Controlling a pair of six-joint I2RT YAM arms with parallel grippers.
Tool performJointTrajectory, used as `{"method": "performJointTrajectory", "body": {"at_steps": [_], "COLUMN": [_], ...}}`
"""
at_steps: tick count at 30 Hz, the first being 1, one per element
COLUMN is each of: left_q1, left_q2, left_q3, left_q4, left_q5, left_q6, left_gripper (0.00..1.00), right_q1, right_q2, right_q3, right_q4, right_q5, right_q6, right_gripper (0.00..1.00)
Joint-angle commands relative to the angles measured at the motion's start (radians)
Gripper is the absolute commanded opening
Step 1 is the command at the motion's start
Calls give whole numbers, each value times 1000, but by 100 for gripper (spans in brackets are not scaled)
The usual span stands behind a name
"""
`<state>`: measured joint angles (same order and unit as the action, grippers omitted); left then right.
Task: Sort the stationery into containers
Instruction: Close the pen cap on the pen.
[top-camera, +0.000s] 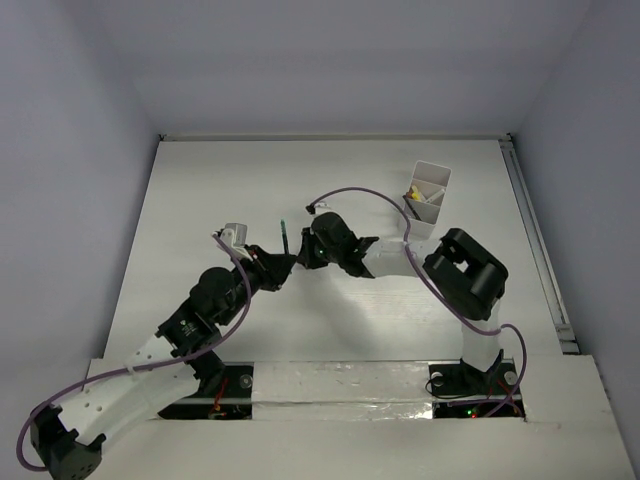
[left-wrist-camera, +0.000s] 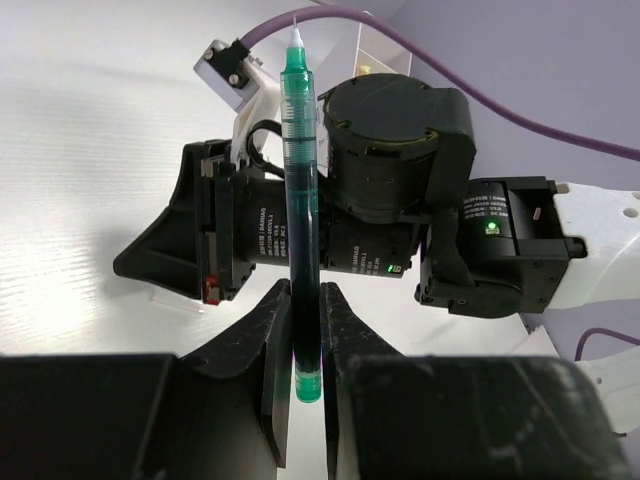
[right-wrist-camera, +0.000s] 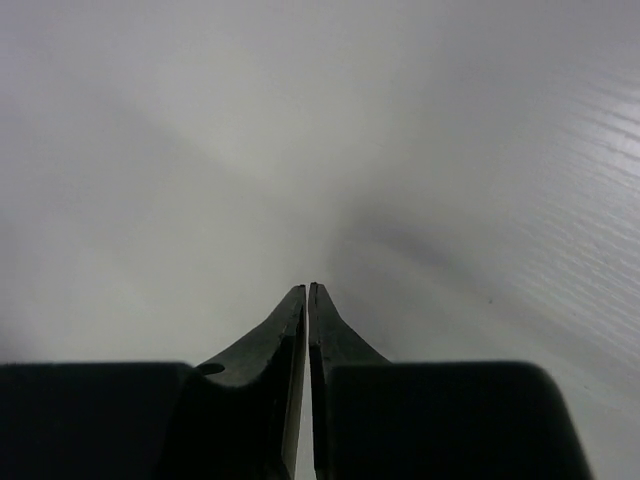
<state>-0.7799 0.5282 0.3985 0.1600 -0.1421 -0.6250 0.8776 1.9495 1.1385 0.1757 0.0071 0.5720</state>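
Green pen in left claw, right claw just beyond.

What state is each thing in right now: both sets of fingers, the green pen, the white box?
Green pen: gripped near its back end, white tip free.
Left fingers: shut on it.
Right fingers: shut, holding nothing.
White box: upright, something yellow inside.

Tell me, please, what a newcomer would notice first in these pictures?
The green pen stands out, pinched near its lower end by the left gripper and held up right in front of the right arm at mid-table. Next comes the white divided container at the far right of the table, with something yellow inside. The right gripper is shut on nothing.
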Motion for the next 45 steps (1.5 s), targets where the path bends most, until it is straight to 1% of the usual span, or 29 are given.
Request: {"method": "performJointTrajectory", "body": {"at_steps": [1, 3, 4, 6, 7, 13, 17, 20, 24, 27, 40, 43, 45], "left_q1": [11, 11, 11, 11, 11, 21, 21, 21, 21, 21, 30, 30, 30], "left_q2": [3, 6, 6, 4, -2, -48, -27, -30, -46, -51, -39, -33, -30], "left_q3": [-9, -6, -1, 5, 16, 80, 97, 85, 77, 85, 83, 83, 83], "left_q4": [55, 55, 55, 52, 49, 46, 27, 27, 15, 7, 16, 21, 24], "left_q5": [-2, -4, -7, -11, -14, -27, -22, -13, -22, -28, -25, -24, -19], "left_q6": [13, 16, 18, 22, 27, 41, 50, 41, 34, 39, 47, 47, 47], "left_gripper": [0, 0, 0, 0, 0, 0, 0, 0, 0, 0, 0, 0, 0], "right_q1": [-3, -3, -3, -3, -3, -3, -3, -3, -3, -3, -3, -3, -3], "right_q2": [-49, -75, -96, -118, -126, -129, -72, -24, 26, 55, 46, 40, 43], "right_q3": [44, 50, 55, 52, 49, 75, 158, 208, 257, 279, 234, 227, 228], "right_q4": [38, 1, -52, -94, -129, -287, -386, -432, -475, -505, -544, -550, -553], "right_q5": [1, 1, -1, 8, 1, -56, -137, -138, -151, -116, -91, -79, -64], "right_q6": [-32, -95, -116, -170, -191, -334, -437, -469, -488, -488, -491, -497, -500], "right_gripper": [12, 39, 55, 61, 62, 60, 60, 60, 58, 54, 50, 47, 43]}}
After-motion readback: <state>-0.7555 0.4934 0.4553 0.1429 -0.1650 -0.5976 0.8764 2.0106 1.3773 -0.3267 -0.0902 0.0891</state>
